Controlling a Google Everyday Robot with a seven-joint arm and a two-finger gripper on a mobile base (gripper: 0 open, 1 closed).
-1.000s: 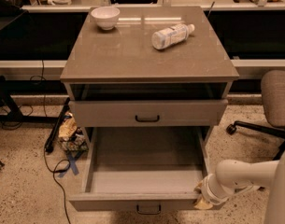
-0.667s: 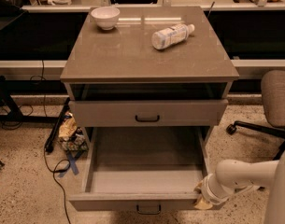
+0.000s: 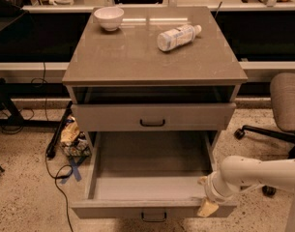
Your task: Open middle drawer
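The middle drawer (image 3: 113, 210) of the grey-taupe cabinet stands pulled far out toward me. Its inside (image 3: 147, 175) is bare. Its small black bar handle (image 3: 153, 217) shows at the centre of its low front panel. My gripper (image 3: 207, 206) is at the drawer's front right corner, against the top edge of the front panel, to the right of the handle. My white arm (image 3: 263, 174) reaches in from the right. The top drawer (image 3: 113, 117) above is closed in, with its own black handle (image 3: 152, 123). The lowest drawer is hidden beneath the open one.
A white bowl (image 3: 109, 18) and a lying plastic bottle (image 3: 178, 36) are on the cabinet top (image 3: 137, 62). An office chair (image 3: 286, 105) stands at the right. Cables and a pile of clutter (image 3: 72, 139) lie on the floor at the left of the cabinet.
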